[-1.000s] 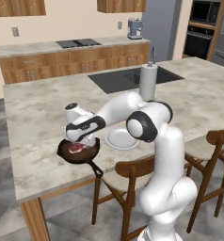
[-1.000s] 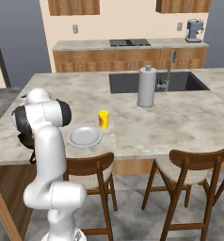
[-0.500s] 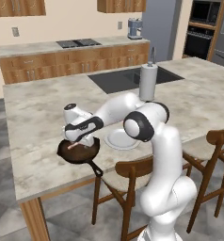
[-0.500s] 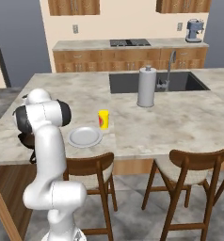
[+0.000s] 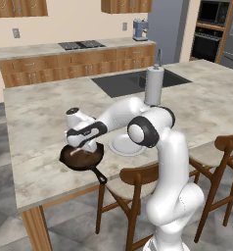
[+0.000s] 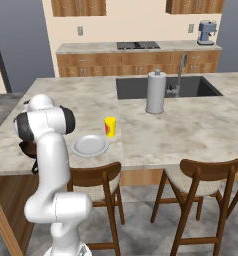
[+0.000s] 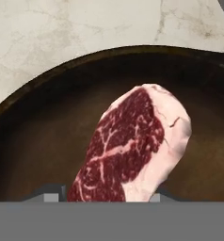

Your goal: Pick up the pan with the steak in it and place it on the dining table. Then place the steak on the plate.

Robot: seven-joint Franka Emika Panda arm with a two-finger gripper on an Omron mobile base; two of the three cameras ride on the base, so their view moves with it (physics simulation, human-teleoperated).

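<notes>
My pincer [image 5: 82, 145] has sunk lower into the pan [image 5: 82, 158] near the counter's [image 5: 35, 122] front edge. Its jaws flank the steak [image 7: 132, 141]; whether they grip, I cannot tell. The white plate [image 5: 122, 145] stays put.

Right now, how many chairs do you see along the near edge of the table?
3. One chair stands just right of the arm's base, near the plate; a second chair is further right, below the sink, and part of a third shows at the right edge. More may sit outside the frame.

Kitchen with beige walls and grey tiled floor
Wooden cabinets [image 5: 69, 66] are set along the back wall; wooden chairs [image 6: 206, 182] are tucked in
</notes>
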